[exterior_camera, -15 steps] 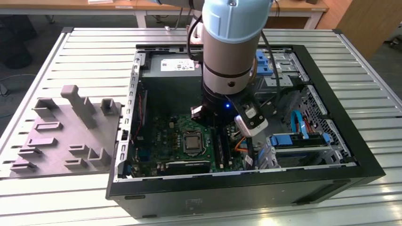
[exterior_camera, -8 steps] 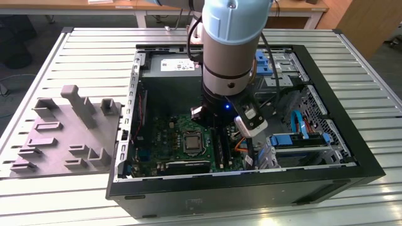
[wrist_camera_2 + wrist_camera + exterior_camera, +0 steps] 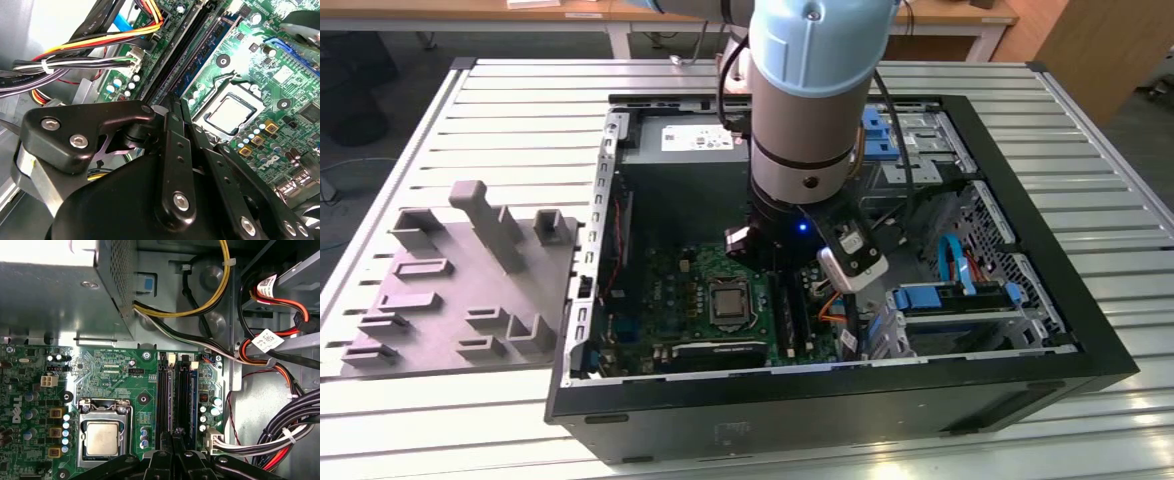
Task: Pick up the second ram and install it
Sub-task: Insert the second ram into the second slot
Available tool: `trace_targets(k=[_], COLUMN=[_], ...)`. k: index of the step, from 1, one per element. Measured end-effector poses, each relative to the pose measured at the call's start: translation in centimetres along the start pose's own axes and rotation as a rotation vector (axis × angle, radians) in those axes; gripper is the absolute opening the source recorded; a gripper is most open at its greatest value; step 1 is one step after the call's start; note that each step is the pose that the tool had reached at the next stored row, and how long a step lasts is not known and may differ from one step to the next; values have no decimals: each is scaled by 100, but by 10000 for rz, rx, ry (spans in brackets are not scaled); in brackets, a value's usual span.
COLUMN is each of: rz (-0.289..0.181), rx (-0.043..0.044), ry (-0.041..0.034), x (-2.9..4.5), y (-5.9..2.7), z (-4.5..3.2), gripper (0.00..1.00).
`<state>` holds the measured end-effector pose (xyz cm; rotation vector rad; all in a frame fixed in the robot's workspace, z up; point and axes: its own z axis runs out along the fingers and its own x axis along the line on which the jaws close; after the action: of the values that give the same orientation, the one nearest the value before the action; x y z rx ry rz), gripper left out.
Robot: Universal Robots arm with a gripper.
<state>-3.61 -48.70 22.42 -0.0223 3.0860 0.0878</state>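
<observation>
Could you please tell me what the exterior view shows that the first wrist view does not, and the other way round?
The exterior view adds the grey moulded fixture on the slatted table, beside the open computer case, and the arm. The first wrist view adds yellow cables and white cable tags. Both share the green motherboard and its silver CPU socket.

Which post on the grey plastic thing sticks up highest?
The flat-topped post with a sloping side, at the grey moulded plastic fixture's far edge; all others stand lower.
</observation>
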Motion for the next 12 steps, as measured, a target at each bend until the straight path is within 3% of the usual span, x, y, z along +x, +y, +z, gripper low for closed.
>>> trace_targets(k=[9, 12], rz=[0, 3], rx=[-11, -72], ry=[0, -2], x=[-2, -2], y=[2, 1], z=[-30, -32], gripper=[13, 13])
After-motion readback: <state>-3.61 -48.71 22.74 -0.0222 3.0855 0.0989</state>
